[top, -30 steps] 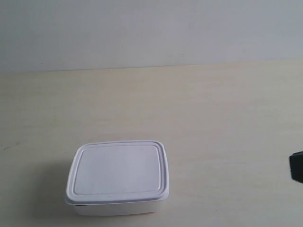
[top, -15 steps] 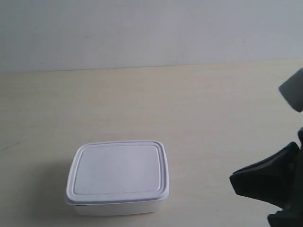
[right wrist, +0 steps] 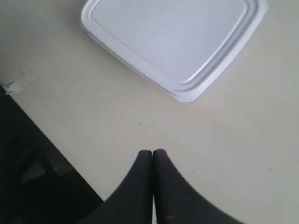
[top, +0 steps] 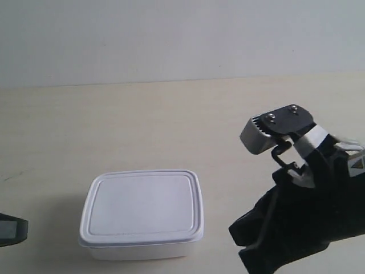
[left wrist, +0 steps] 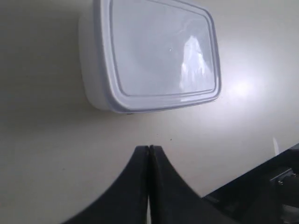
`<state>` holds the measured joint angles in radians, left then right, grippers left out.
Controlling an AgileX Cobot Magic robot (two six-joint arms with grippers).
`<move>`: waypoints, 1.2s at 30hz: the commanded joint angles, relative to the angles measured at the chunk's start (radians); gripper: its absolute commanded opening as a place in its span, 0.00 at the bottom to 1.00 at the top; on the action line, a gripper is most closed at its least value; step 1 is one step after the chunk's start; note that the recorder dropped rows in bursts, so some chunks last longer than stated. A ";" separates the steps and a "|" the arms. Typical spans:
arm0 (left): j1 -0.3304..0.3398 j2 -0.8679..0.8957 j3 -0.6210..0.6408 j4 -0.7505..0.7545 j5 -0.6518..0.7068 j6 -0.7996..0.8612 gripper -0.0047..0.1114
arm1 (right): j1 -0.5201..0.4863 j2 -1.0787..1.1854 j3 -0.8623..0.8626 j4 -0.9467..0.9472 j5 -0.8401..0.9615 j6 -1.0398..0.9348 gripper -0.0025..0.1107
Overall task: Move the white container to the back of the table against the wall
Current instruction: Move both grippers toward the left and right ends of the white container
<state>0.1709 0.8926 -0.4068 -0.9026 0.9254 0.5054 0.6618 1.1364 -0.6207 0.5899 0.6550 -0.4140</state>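
White container (top: 141, 212), lid on: well short of table's (top: 171, 114) back edge. Left gripper (left wrist: 148, 148), right gripper (right wrist: 153, 152): fingers pressed together, empty.

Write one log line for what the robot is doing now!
stage: before grasp | white container: lid on, on table, not at wall | left tool: shut, empty | right tool: shut, empty

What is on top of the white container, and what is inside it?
Only its flat rimmed lid sits on the white container; nothing rests on the lid. The opaque lid and walls cover the inside, so any contents cannot be seen.
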 commanded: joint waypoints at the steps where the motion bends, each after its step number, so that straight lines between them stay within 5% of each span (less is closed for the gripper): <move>1: -0.018 0.004 0.011 -0.092 0.002 -0.009 0.04 | 0.002 0.092 0.006 0.118 -0.040 -0.101 0.02; 4: -0.081 0.004 0.011 -0.093 -0.053 -0.046 0.04 | 0.002 0.140 0.006 0.145 -0.079 -0.101 0.02; 10: -0.350 0.115 0.011 -0.068 -0.244 -0.163 0.04 | 0.002 0.227 0.005 0.159 -0.154 -0.103 0.02; 18: -0.602 0.253 0.011 -0.050 -0.419 -0.224 0.04 | 0.002 0.290 0.005 0.249 -0.150 -0.176 0.02; 23: -0.682 0.336 0.011 -0.050 -0.515 -0.249 0.04 | 0.002 0.311 0.005 0.383 -0.146 -0.295 0.02; 36: -0.682 0.491 0.006 -0.050 -0.644 -0.224 0.04 | 0.002 0.457 -0.056 0.429 -0.155 -0.304 0.02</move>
<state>-0.5051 1.3745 -0.3995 -0.9538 0.3186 0.2722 0.6618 1.5729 -0.6376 1.0059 0.5046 -0.7033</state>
